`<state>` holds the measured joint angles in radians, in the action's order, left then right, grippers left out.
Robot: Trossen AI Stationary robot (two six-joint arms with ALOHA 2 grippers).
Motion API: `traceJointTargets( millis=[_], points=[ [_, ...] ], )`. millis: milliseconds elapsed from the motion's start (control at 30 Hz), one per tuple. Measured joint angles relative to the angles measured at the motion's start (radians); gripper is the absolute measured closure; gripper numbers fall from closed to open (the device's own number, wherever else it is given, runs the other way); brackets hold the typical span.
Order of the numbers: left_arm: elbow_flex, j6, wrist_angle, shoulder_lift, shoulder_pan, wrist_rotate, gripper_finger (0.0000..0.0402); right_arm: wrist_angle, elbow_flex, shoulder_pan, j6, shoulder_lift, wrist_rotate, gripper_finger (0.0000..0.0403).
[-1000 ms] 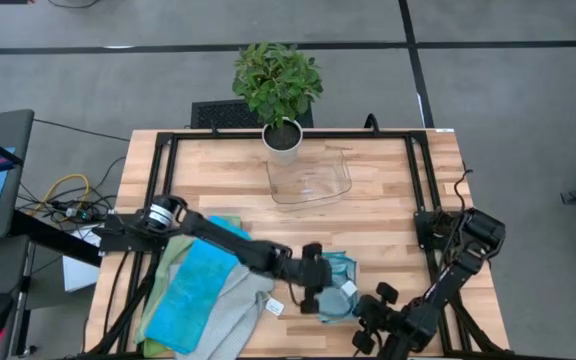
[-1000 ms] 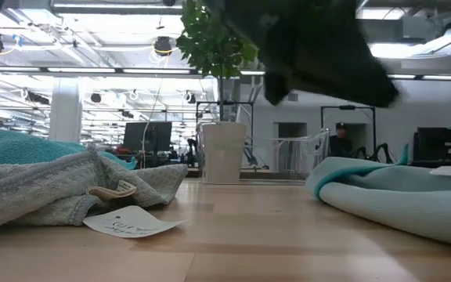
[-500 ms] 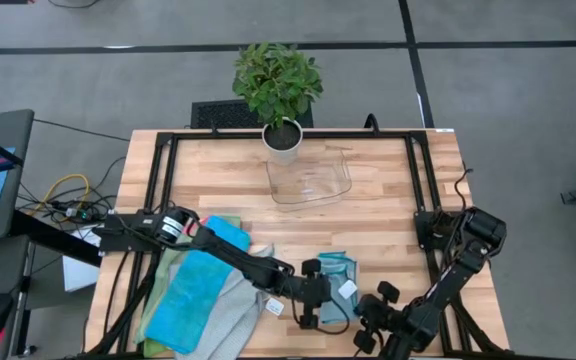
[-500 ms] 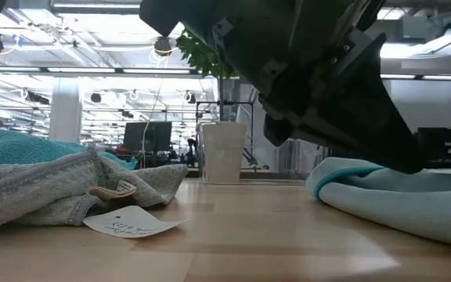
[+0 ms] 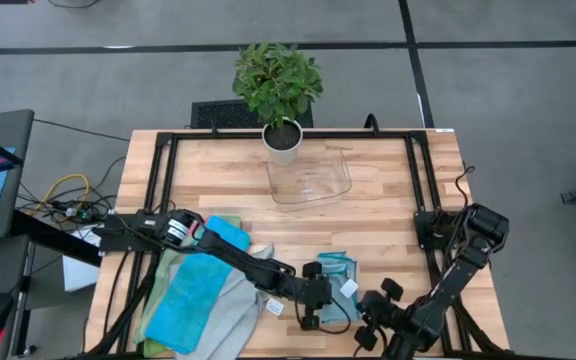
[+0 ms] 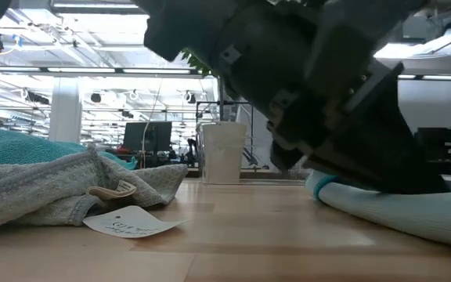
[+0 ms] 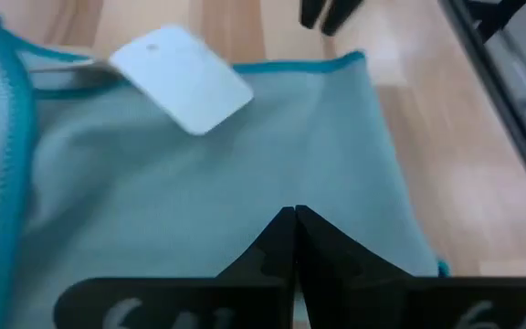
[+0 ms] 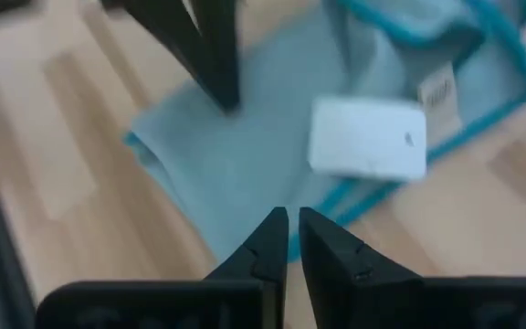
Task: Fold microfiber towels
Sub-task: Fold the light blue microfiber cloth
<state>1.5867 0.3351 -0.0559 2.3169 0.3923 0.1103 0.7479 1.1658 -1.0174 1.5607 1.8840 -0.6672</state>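
Grey floor (image 5: 508, 100) all around, crossed by dark lines. A butcher-block table (image 5: 388, 215) sits in a black frame. Far behind, a bright workshop: strip lights (image 6: 61, 70) overhead, a white pillar (image 6: 65, 110), monitors (image 6: 149, 137) on distant desks.

1. The white paper tag (image 6: 134, 225) on the counter (image 6: 225, 235), at the grey towel's (image 6: 61, 192) 5 o'clock, carries faint handwriting, too small to read.
2. The white card (image 8: 368, 138) and sewn label (image 8: 438, 91) on the teal-edged towel (image 8: 245, 155) show marks, none legible.
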Motion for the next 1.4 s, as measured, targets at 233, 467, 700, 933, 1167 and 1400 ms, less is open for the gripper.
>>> traceJointTargets(
  millis=[233, 467, 700, 933, 1167, 1400],
  points=[
    [-0.004, 0.017, -0.004, 0.01, 0.0, 0.013, 0.04, 0.093, -0.02, 0.015, -0.017, -0.039, -0.144, 0.036],
    [-0.005, 0.026, -0.002, 0.01, -0.001, 0.02, 0.04, -0.051, -0.129, 0.072, -0.055, -0.039, -0.147, 0.0383],
    [-0.005, 0.044, -0.003, 0.01, -0.001, 0.033, 0.04, -0.205, -0.168, 0.112, -0.214, -0.039, -0.146, 0.038],
    [-0.005, 0.051, 0.0, 0.01, -0.001, 0.036, 0.04, -0.208, -0.228, 0.158, -0.249, -0.039, -0.13, 0.0381],
    [-0.005, 0.071, 0.018, 0.009, -0.001, 0.037, 0.04, -0.2, -0.322, 0.158, -0.105, -0.042, -0.081, 0.0378],
    [-0.005, 0.072, 0.024, 0.008, -0.002, 0.041, 0.04, -0.053, -0.328, 0.099, 0.063, -0.068, -0.074, 0.0377]
  ],
)
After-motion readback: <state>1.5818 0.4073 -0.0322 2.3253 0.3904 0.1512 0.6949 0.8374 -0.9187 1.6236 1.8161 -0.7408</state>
